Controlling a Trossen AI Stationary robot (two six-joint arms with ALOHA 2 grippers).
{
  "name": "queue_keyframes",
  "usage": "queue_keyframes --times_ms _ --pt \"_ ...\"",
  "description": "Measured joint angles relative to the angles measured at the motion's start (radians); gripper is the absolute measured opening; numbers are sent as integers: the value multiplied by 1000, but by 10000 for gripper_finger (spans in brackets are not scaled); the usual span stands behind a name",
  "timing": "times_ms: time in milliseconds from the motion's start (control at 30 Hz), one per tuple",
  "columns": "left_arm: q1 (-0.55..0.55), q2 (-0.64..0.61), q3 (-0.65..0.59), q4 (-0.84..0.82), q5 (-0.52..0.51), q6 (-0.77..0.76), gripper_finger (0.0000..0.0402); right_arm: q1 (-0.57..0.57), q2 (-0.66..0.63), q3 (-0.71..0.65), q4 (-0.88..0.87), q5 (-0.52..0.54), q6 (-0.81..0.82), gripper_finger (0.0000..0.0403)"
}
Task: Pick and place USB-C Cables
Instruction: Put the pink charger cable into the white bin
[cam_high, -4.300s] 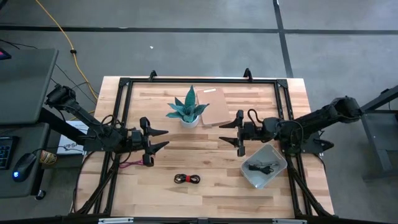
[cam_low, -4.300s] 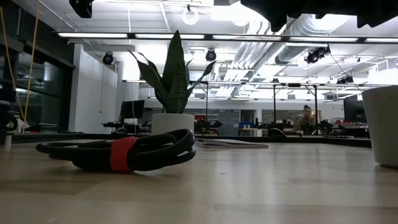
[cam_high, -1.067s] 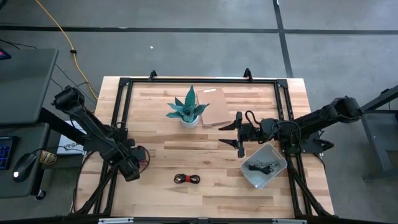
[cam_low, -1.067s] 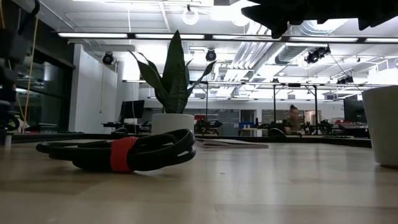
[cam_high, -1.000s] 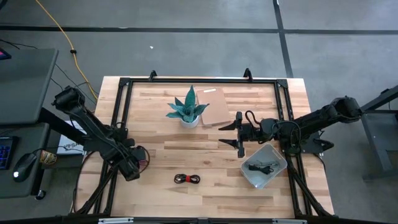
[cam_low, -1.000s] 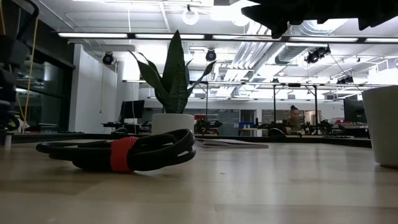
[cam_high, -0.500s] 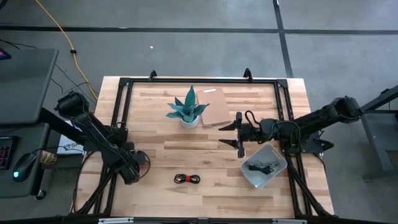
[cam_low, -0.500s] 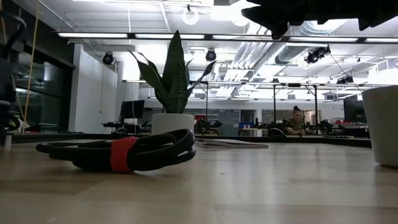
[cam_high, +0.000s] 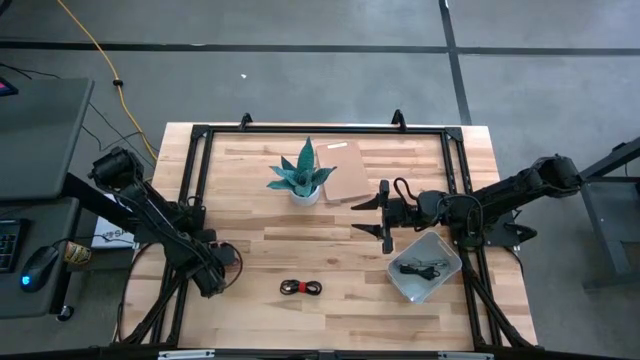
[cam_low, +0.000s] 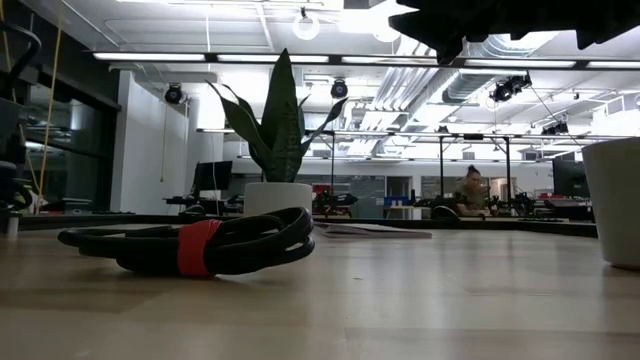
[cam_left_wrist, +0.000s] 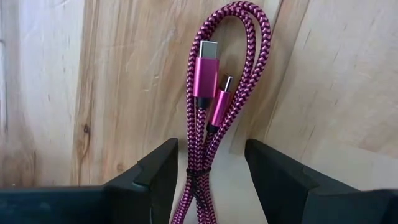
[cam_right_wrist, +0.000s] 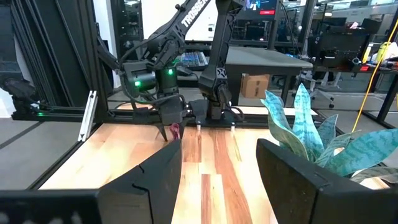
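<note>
My left gripper (cam_high: 210, 281) points down at the table near its left edge. It is open, one finger on each side of the pink-magenta cable (cam_left_wrist: 211, 106). That cable lies flat on the wood, doubled into a loop with both plugs showing, and the right wrist view shows it (cam_right_wrist: 175, 130) under the left gripper. The red-and-black cable (cam_high: 301, 288) lies coiled near the table's near edge, seen close in the low view (cam_low: 190, 245). A black cable (cam_high: 420, 268) lies in the grey tray (cam_high: 447, 250). The silver-grey cable lies there too. My right gripper (cam_high: 384, 212) hovers open by the tray.
A potted plant (cam_high: 302, 180) stands mid-table toward the far edge, with a flat cardboard piece (cam_high: 345, 170) beside it. A black frame (cam_high: 195, 150) runs along the table's edges. Bare wood lies between the red-and-black cable and the tray. A person sits far off in the room (cam_low: 467, 195).
My left gripper has moved a little toward the table's near edge and down over the pink-magenta cable, now pointing downward. The cables have stayed where they were.
</note>
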Motion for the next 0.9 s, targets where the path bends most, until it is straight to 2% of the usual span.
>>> queue_keyframes --times_ms 300,467,733,900 --pt "0 0 0 2 0 7 175 0 0 0 0 0 0 199" --pt "0 0 0 7 2 15 156 0 0 0 0 0 0 199" --pt "0 1 0 14 7 16 104 0 0 0 0 0 0 199" --pt "0 1 0 18 10 36 42 0 0 0 0 0 0 199"
